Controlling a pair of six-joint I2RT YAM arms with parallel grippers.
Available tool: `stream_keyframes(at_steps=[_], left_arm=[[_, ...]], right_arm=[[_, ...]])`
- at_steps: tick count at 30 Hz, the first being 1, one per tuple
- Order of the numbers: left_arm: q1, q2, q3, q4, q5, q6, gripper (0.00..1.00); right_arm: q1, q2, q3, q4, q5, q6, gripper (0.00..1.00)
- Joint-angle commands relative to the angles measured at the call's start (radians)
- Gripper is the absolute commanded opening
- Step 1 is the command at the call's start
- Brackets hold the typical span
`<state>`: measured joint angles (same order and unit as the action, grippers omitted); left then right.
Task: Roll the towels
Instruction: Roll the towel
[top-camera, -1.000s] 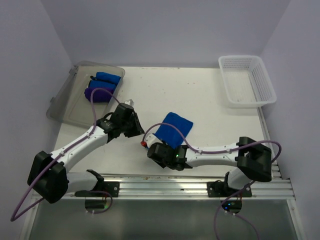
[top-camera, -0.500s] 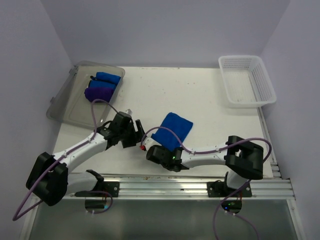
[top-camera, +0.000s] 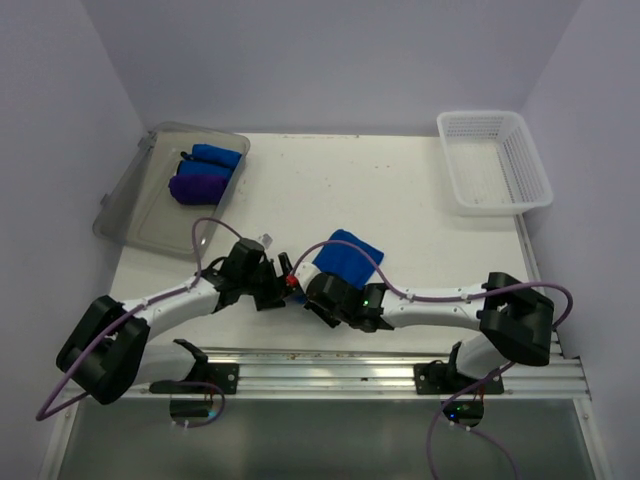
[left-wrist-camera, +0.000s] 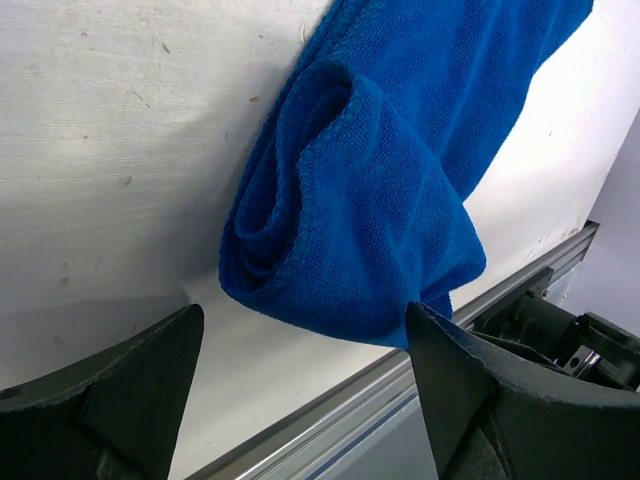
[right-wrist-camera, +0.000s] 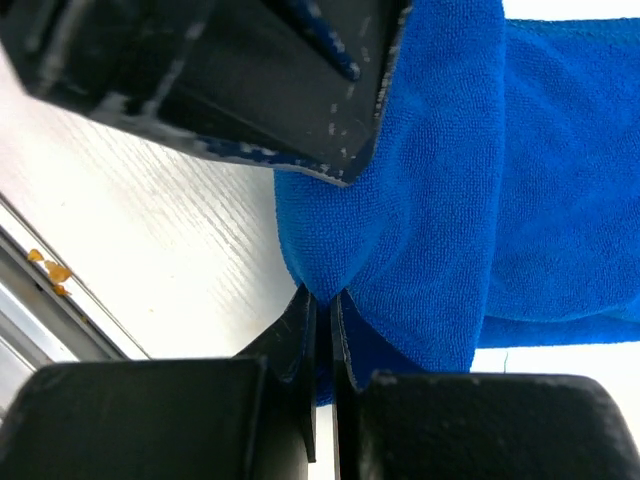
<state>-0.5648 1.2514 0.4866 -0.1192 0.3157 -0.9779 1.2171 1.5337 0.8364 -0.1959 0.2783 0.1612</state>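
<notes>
top external | blue towel (top-camera: 352, 254) near end hidden under right gripper (top-camera: 312, 290) | wrist views: far end cut off

Nubby, matt terry cloth with a stitched edge on the half-rolled bright blue towel (left-wrist-camera: 350, 200). Matt white paint over faint wood grain, scuffed and speckled, on the flat desk (left-wrist-camera: 120, 120). Dull black hard plastic, finely scratched, on the right tool (right-wrist-camera: 322, 310) and left tool (left-wrist-camera: 300, 330). Satin sheen on the grey metal front rail (top-camera: 330, 362).
</notes>
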Motion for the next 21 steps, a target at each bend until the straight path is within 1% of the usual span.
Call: stream_keyframes(at_steps=[1, 3, 4, 7, 10, 13, 14, 15, 16, 17, 18, 19, 20, 21], left_arm=[[-0.009, 0.008, -0.02, 0.099, 0.014, -0.033, 0.85], [-0.009, 0.022, -0.029, 0.102, -0.009, -0.036, 0.84], [-0.01, 0.04, -0.029, 0.139, -0.012, -0.041, 0.84], [-0.01, 0.084, -0.031, 0.177, -0.021, -0.057, 0.81], [-0.014, 0.13, -0.022, 0.205, -0.024, -0.068, 0.75], [-0.02, 0.172, 0.001, 0.217, -0.023, -0.068, 0.58], [-0.021, 0.178, 0.006, 0.216, -0.023, -0.068, 0.45], [-0.023, 0.184, 0.01, 0.213, -0.021, -0.068, 0.4], [-0.024, 0.189, 0.02, 0.199, -0.017, -0.068, 0.27], [-0.024, 0.19, 0.026, 0.188, -0.015, -0.065, 0.2], [-0.023, 0.189, 0.032, 0.178, -0.013, -0.065, 0.14], [-0.023, 0.184, 0.044, 0.149, -0.013, -0.065, 0.08], [-0.024, 0.181, 0.05, 0.135, -0.012, -0.065, 0.0], [-0.024, 0.177, 0.055, 0.121, -0.01, -0.068, 0.0]], right_arm=[[-0.024, -0.053, -0.017, 0.052, -0.09, 0.014, 0.0], [-0.031, -0.055, -0.019, 0.049, -0.102, 0.014, 0.0], [-0.033, -0.055, -0.02, 0.047, -0.108, 0.012, 0.0], [-0.033, -0.05, -0.022, 0.039, -0.114, 0.011, 0.0], [-0.031, -0.041, -0.022, 0.033, -0.117, 0.006, 0.0], [-0.033, -0.03, -0.019, 0.021, -0.12, 0.003, 0.0], [-0.031, -0.03, -0.017, 0.016, -0.122, 0.0, 0.0], [-0.033, -0.027, -0.014, 0.013, -0.12, -0.003, 0.01], [-0.031, -0.027, -0.011, -0.002, -0.119, -0.006, 0.04], [-0.03, -0.027, -0.005, -0.01, -0.107, -0.009, 0.1], [-0.028, -0.027, -0.002, -0.014, -0.097, -0.012, 0.21], [-0.021, -0.029, 0.001, -0.025, -0.085, -0.015, 0.28], [-0.016, -0.03, 0.009, -0.028, -0.07, -0.018, 0.35], [-0.01, -0.032, 0.012, -0.03, -0.045, -0.019, 0.44]])
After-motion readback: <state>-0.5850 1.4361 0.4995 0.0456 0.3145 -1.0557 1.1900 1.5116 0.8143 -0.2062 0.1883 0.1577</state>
